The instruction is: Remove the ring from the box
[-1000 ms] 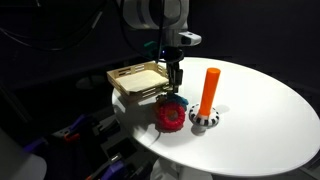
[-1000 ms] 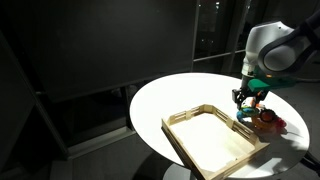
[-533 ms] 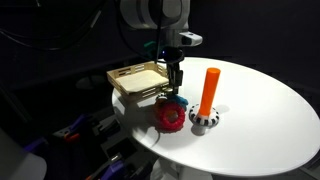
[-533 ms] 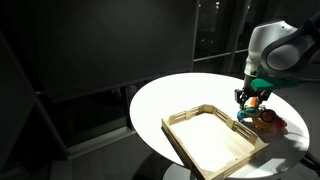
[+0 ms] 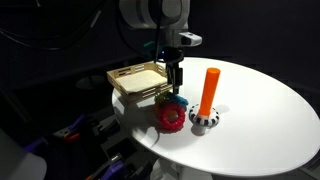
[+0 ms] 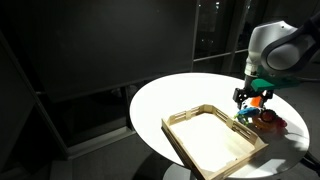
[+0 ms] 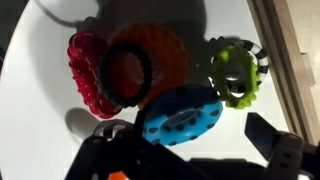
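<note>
Several rings were seen grouped on the white table (image 5: 262, 112) in the wrist view. The ring (image 7: 236, 72), green, was found resting on a black-and-white ring outside the box (image 7: 297, 62), just left of its wooden wall; contact with that wall could not be told. A blue ring (image 7: 181, 115) was located near-left of it, an orange ring (image 7: 142, 62) further left, and a red ring (image 7: 88, 74) leftmost, overlapped by a dark one. The gripper (image 7: 188, 138) was held low over the cluster with its fingers (image 7: 278, 142) spread wide, nothing pinched, and the blue ring seen between them. In both exterior views the gripper (image 5: 175, 86) (image 6: 249, 98) was positioned just off the box (image 5: 138, 80) (image 6: 212, 142) corner. An orange peg (image 5: 210, 88) was standing upright to the right, apart from the rings.
</note>
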Motion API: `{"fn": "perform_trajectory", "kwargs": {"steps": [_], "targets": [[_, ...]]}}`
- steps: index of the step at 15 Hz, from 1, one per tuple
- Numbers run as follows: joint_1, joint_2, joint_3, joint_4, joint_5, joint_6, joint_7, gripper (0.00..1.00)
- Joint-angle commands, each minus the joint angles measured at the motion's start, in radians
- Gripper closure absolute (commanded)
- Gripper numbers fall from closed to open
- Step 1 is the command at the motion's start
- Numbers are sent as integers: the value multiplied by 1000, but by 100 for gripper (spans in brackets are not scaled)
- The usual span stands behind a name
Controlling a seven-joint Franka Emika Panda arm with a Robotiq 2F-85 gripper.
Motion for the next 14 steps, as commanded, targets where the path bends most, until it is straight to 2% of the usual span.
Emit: {"fn": "perform_trajectory", "kwargs": {"steps": [1, 9, 14], "targets": [[-30, -50, 34, -22, 12, -40, -25, 0], [-44, -148, 117, -35, 89, -185, -157, 0], [-41, -244, 155, -53, 62, -325, -168, 0]]}}
